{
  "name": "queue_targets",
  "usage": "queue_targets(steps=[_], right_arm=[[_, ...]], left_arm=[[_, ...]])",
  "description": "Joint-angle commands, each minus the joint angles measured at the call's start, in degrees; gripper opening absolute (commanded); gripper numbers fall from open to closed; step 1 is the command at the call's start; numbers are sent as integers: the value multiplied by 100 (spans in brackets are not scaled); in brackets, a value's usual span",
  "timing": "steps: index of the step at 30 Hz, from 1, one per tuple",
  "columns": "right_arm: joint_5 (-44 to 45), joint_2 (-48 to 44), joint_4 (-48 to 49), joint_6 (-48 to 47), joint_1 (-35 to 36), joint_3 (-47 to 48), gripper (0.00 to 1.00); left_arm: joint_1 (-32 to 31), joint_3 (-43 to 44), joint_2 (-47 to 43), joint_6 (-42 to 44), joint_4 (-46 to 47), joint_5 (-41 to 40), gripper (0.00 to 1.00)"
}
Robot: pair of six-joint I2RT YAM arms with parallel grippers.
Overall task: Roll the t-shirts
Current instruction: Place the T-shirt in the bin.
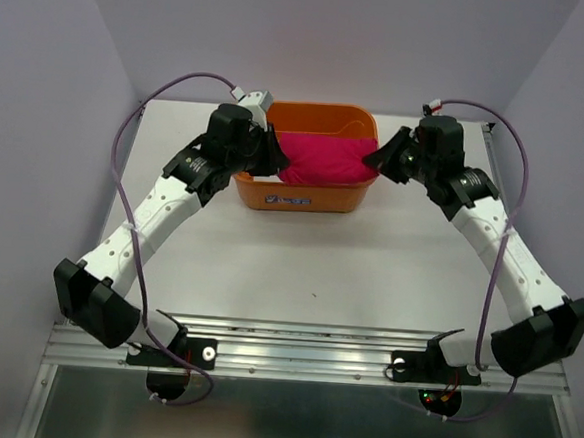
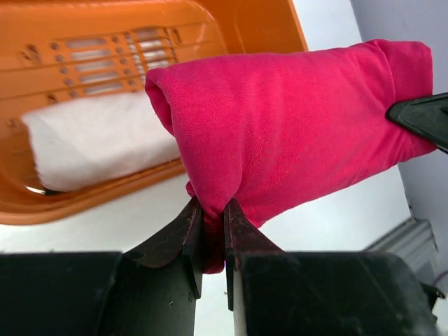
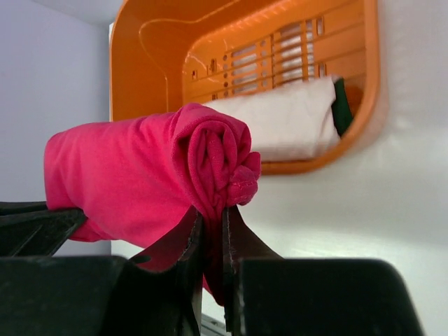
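Left gripper (image 2: 213, 208), right gripper (image 3: 212, 214) pinch t-shirt (image 2: 294, 126) ends; basket (image 1: 320, 109) label (image 1: 293, 201) illegible

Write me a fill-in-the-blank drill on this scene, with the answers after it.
The left fingers and right fingers pinch a rolled t-shirt coloured ____.
It is held over a basket coloured ____.
The folded bundle lying in that basket is ____.
Missing words: pink, orange, white.

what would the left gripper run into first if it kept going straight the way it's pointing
The rolled t-shirt that the left gripper itself pinches. Beyond that, probably the right gripper at the roll's other end; depth is unclear.
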Motion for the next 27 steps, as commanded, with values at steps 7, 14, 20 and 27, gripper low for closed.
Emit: queue_targets(steps=[7,14,20,27], right_arm=[[203,2117,225,-813,-25,2224,1],[265,3453,330,-1042,-25,3262,1],[265,4533,286,-1156,-25,4026,1],[326,5520,76,-1297,-25,4704,1]], left_arm=[[935,1786,1164,789,-272,-472,0],[1226,2543,2253,983,-131,-447,0],[1323,3035,3132,1141,-35,-446,0],[1411,3518,4178,1220,-70,-552,0]])
